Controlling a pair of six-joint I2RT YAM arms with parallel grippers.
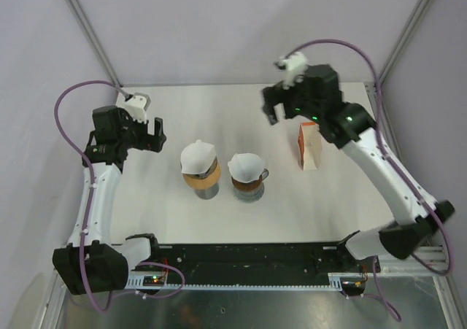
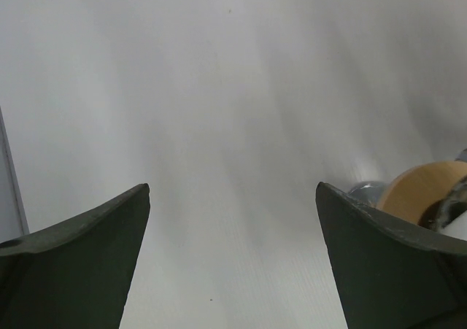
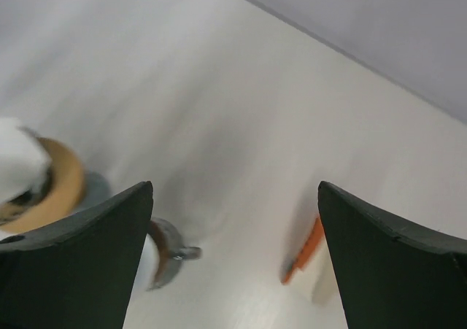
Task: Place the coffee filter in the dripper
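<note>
Hovering with both sets of jaws spread wide and empty: right gripper (image 1: 273,114) beyond the dripper (image 1: 249,188), left gripper (image 1: 158,134) off to the side. White coffee filter (image 1: 246,165) sits in that dripper's mouth, filter pack (image 1: 310,145) to its right. Paper like that I'd judge featherlight, floppy, easily creased, so I'd pinch its upper rim gently.

Dripper (image 2: 427,190) cut off at right edge, orange-edged packet (image 3: 303,256) blurred, perhaps filter box.
</note>
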